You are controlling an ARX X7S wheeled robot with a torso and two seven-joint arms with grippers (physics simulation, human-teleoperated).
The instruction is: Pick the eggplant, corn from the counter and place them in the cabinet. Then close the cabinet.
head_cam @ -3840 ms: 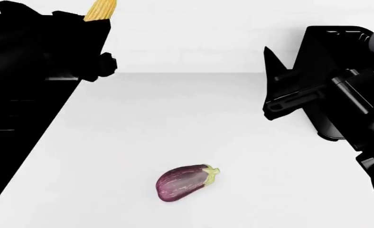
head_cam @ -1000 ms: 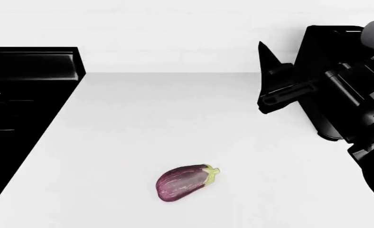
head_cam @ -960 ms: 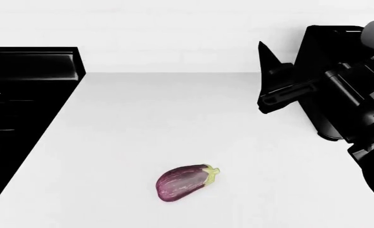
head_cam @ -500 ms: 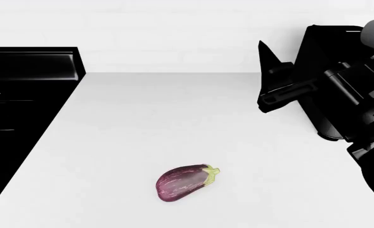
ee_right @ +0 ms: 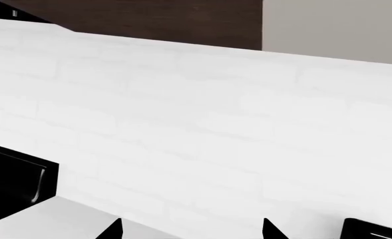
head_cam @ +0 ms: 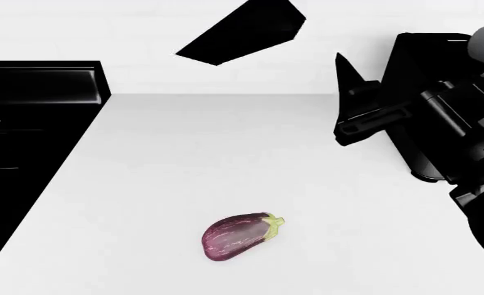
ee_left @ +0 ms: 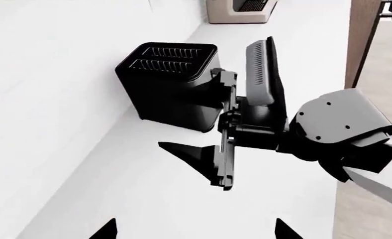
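While the eggplant lies alone on the white worktop, we read the coming move off its place: it sits low and near us, left of and well apart from the right claw, which hangs above the worktop's right side. Its long axis runs on a slant, stem cap toward the right and slightly away from us. From the head view the right arm looks nearer. In the right wrist view only 2 dark fingertips show, set apart, with nothing between, so we call that claw spread. The left claw shows 2 tips apart too, empty, looking across at the right arm before a black toaster-like box. A black wedge cuts in overhead. No corn in sight. The black stove borders the worktop's left; a pale brick wall backs it.
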